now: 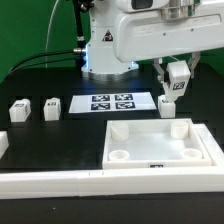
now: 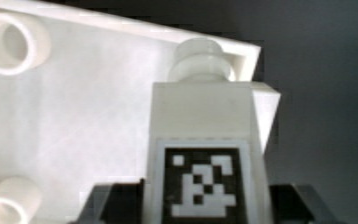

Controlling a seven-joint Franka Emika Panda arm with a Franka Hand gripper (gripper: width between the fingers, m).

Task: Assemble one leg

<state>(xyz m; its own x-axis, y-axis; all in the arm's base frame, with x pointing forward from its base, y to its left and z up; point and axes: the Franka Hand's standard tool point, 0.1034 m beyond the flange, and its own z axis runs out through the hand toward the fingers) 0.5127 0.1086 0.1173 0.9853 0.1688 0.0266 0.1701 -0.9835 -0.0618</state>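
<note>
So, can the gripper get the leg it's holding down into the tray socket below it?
Probably yes. The gripper, shut on the leg, hangs above the far socket of the tray, on the exterior view's right, with nothing between them; exact alignment is hard to judge.

The leg at the frame's upper right is showing white with a black-and-white square marker; a second leg and third leg, mid-left, are looking alike. The tray is showing plain white, the marker board white with black patterns, the table black.
</note>
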